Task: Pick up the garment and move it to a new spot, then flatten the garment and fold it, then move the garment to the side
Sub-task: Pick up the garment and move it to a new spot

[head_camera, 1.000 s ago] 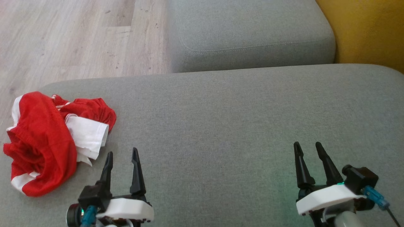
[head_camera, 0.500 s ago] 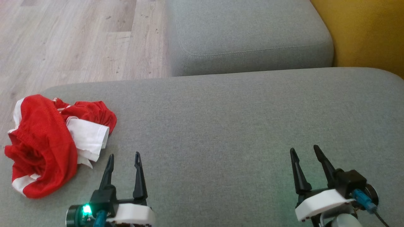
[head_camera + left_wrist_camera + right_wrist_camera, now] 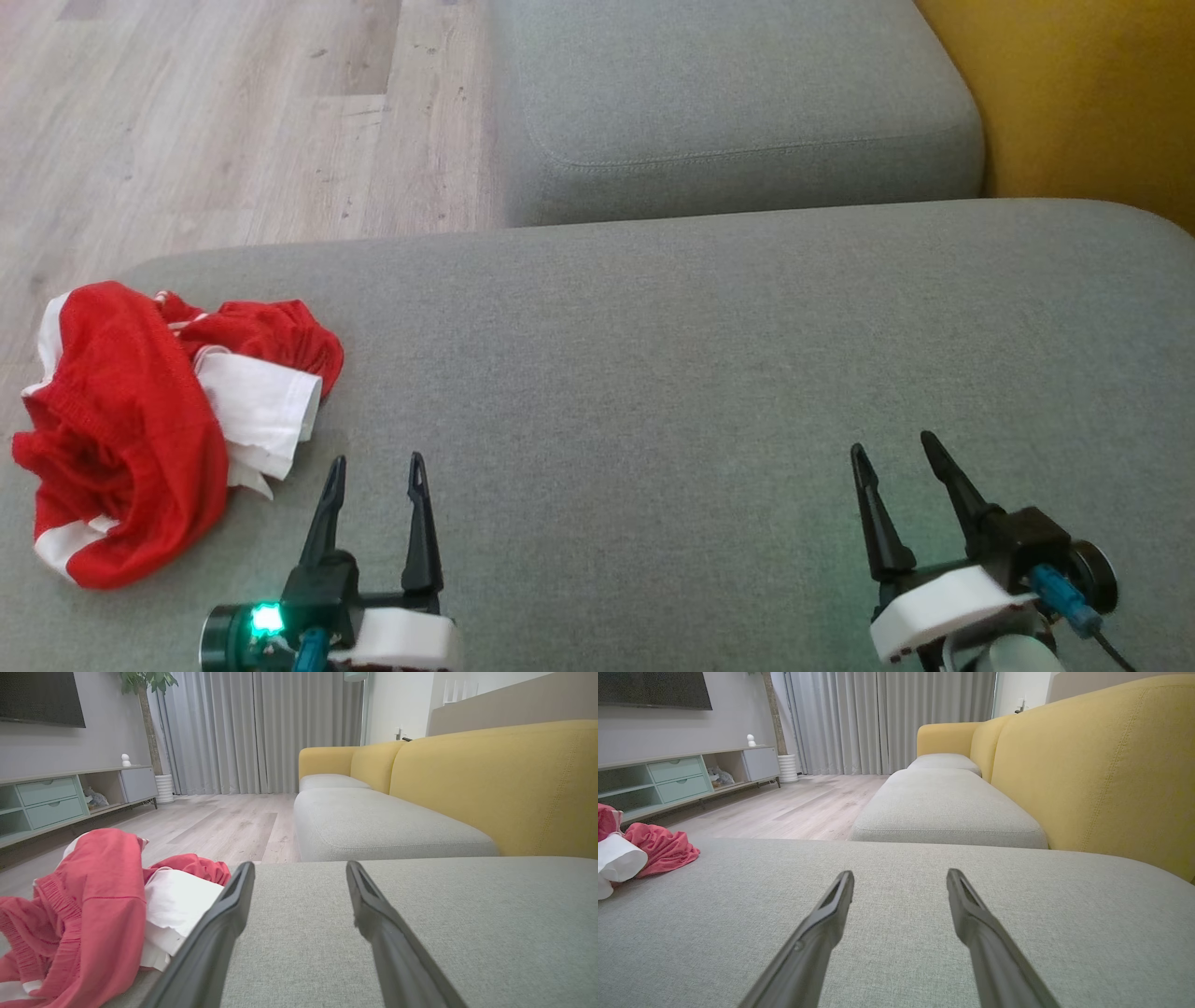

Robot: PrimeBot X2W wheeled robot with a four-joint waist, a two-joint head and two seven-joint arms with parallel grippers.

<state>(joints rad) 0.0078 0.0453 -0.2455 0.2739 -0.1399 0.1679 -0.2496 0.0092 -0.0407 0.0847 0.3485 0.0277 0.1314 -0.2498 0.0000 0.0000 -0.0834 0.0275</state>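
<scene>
The garment (image 3: 131,429) is a crumpled red and white heap at the left end of the grey cushion (image 3: 700,373). It also lies at the lower left of the left wrist view as the garment (image 3: 93,905), and at the far left of the right wrist view as the garment (image 3: 640,851). My left gripper (image 3: 376,460) stands open just right of the heap, apart from it, nothing between its fingers. My right gripper (image 3: 892,445) is open over bare cushion at the lower right, far from the cloth.
A second grey cushion (image 3: 738,93) lies beyond this one, with a yellow sofa back (image 3: 1092,93) along the right. Wooden floor (image 3: 215,121) drops off past the cushion's far left edge. A low cabinet (image 3: 60,798) stands across the room.
Both grippers have drawn back a little toward the bottom of the head view, the left one drifting slightly right. The garment has not moved. Both stay open.
</scene>
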